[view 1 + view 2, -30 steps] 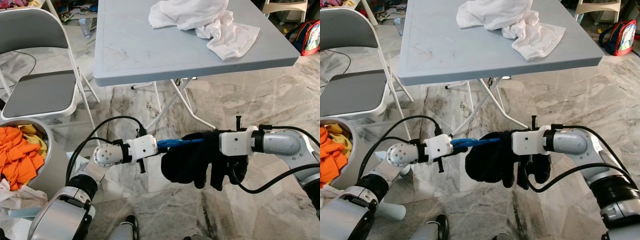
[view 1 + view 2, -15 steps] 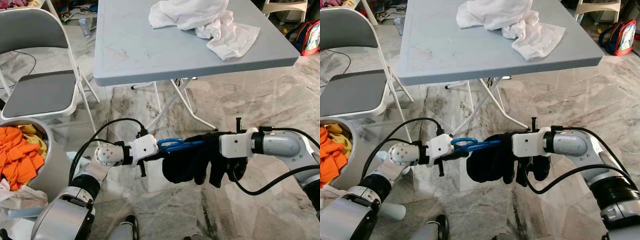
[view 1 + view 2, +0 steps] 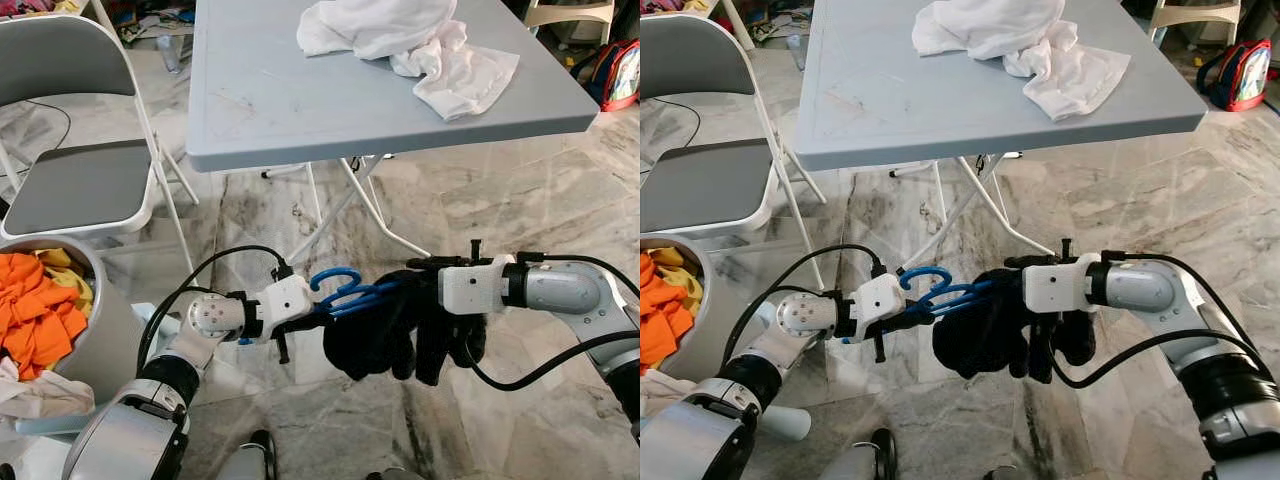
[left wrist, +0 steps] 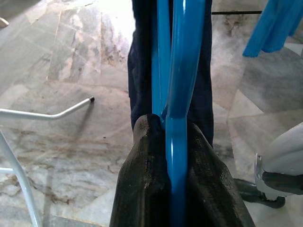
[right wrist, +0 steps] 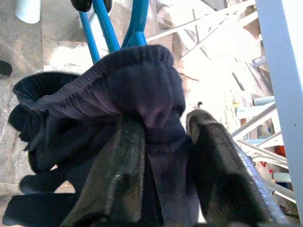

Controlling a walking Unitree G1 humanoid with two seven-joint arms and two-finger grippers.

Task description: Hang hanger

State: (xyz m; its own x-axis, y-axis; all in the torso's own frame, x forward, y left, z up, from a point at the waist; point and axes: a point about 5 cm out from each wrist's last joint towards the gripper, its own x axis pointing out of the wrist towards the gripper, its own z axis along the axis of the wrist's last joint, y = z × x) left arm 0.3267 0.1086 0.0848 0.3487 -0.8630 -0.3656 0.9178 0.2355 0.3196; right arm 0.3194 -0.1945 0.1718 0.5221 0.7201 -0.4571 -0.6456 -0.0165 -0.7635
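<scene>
A blue hanger [image 3: 341,289] stretches between my two grippers, low over the marble floor in front of the table. My left gripper [image 3: 318,310] is shut on the hanger near its hook, and the wrist view has the blue bar [image 4: 179,94] pinched between the black fingers [image 4: 142,189]. A dark navy garment [image 3: 368,335] hangs bunched on the hanger's far end. My right gripper [image 3: 412,288] is shut on the garment's folded edge [image 5: 135,80], with the cloth squeezed between both fingers [image 5: 118,175].
A grey folding table [image 3: 330,110] stands just ahead with white cloths [image 3: 410,40] on it; its legs [image 3: 345,195] cross underneath. At left stand a grey folding chair [image 3: 80,180] and a basket [image 3: 115,335] holding orange laundry. A backpack [image 3: 620,72] lies far right.
The left gripper has dropped a little and turned, so the hanger's hook now curls up into view. The garment still hangs bunched by the right gripper.
</scene>
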